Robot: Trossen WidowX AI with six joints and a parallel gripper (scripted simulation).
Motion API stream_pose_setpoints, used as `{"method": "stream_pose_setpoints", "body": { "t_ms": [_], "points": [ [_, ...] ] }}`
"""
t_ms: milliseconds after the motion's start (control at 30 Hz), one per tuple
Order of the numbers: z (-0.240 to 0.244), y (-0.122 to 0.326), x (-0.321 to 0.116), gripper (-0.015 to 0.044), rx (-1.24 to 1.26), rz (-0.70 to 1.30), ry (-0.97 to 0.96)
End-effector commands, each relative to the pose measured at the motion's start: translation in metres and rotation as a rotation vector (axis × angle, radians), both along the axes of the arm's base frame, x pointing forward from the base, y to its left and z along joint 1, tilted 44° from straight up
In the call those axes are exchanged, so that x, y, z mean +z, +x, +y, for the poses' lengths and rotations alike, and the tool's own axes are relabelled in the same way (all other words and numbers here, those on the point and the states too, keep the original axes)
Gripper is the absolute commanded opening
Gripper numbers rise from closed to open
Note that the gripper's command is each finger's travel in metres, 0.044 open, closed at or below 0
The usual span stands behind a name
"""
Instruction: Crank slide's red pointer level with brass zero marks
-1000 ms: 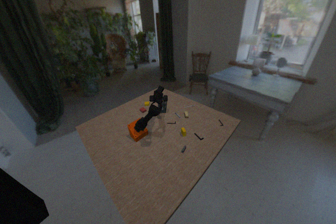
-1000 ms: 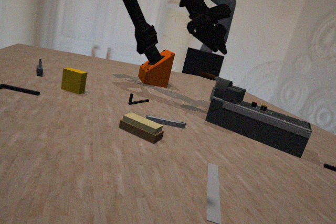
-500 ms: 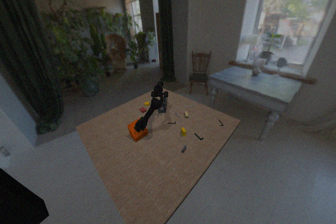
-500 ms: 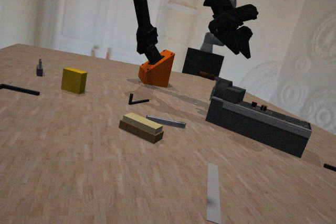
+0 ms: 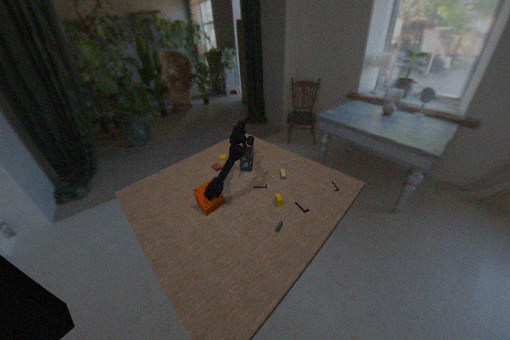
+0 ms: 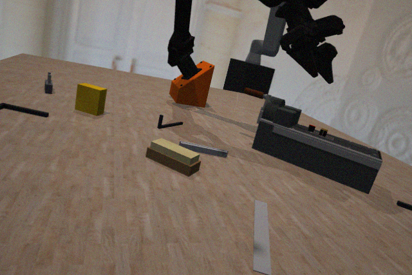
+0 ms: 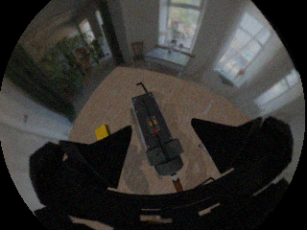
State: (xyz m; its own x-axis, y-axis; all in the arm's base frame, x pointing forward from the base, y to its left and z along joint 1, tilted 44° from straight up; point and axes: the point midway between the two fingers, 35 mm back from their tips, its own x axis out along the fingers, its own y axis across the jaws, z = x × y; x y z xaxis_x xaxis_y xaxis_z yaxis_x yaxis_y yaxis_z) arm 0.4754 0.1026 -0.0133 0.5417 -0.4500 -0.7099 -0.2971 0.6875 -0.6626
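Note:
The dark grey machine stands on the table. Its crank handle, a brown grip, sticks out at the crank end. The red pointer shows on top, beside the brass zero marks; it appears a little nearer the crank end than they are, not level with them. My gripper is open and empty. It hangs above the machine's top, clear of the handle, with its fingers pointing down.
A yellow block and a red block lie beside the machine. A wood-and-cream block, a grey bar, a flat strip, a black hex key and another yellow block lie on the other side.

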Motion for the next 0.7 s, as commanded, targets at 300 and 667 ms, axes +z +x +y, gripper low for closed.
{"method": "stream_pose_setpoints", "body": {
  "t_ms": [300, 667],
  "points": [
    [-0.044, -0.009, -0.045, 0.0440, -0.012, 0.010, -0.015],
    [-0.044, -0.009, -0.045, 0.0440, -0.012, 0.010, -0.015]
  ]
}}
